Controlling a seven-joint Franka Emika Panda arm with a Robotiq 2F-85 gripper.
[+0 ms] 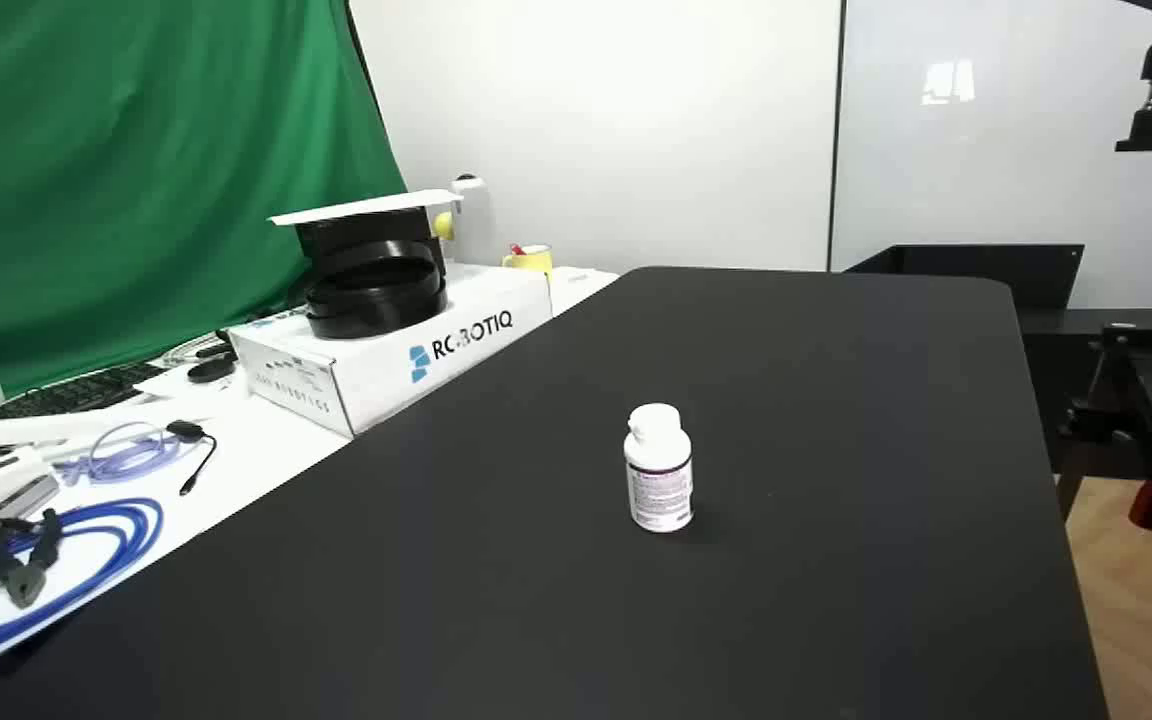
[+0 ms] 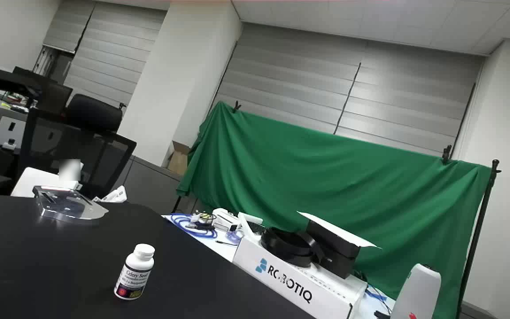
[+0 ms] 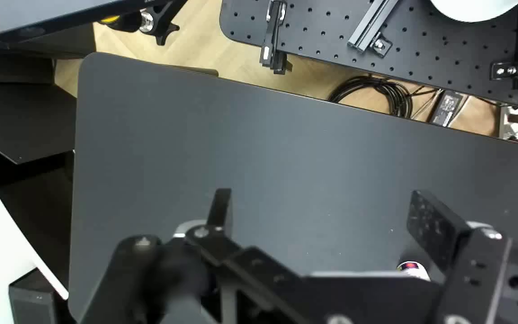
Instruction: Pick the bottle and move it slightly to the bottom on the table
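Observation:
The white bottle with a white cap stands upright on the black table in both exterior views, at the middle of the table (image 1: pixel 836 620) as the bottle (image 1: pixel 658 450), and at lower left as the bottle (image 2: pixel 135 270) on the table (image 2: pixel 38 266). In the wrist view only a small part of the bottle (image 3: pixel 414 269) shows, near the right finger; the gripper body hides the rest. My gripper (image 3: pixel 321 198) is wide open and empty, apparently well above the table (image 3: pixel 286 144). The gripper shows in neither exterior view.
A white-topped bench with a Robotiq box (image 1: pixel 416 350), black rings (image 1: pixel 376 290) and blue cables (image 1: pixel 126 540) runs alongside the table. A clear plate (image 2: pixel 69 204) lies at a table edge. A perforated black platform (image 3: pixel 322 31) stands beyond the table in the wrist view.

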